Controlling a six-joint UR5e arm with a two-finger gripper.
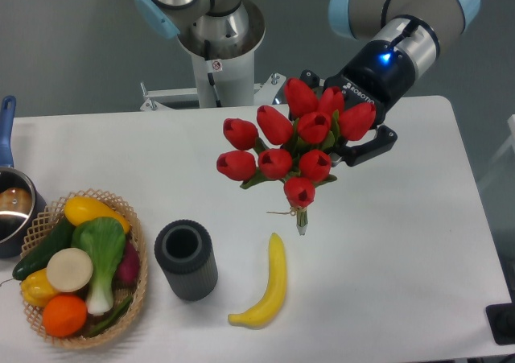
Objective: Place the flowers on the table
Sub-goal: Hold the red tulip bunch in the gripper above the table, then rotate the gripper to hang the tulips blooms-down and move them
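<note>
A dark grey ribbed cylindrical vase (186, 260) is standing upright on the large white rectangular table (402, 266), with a yellow banana (267, 286) lying just to its right. At the left edge a woven wicker basket (138, 260) is sitting, filled with vegetables and fruit, and a metal pot with a blue handle (11, 200) is showing partly beyond it.

The bunch of red tulip buds with green leaves and stems tied with string (291, 142) is hanging in the air over the middle of the table, buds facing the camera, stem ends pointing down towards the surface just above the banana's tip. The black two-finger gripper (354, 134) is sitting behind the buds on the right; the flowers are hiding most of its fingers, but the gripper is holding the bunch by its stems.

White tabletop is lying bare to the right of the banana and below the bunch, out to the rounded right-hand corners.
</note>
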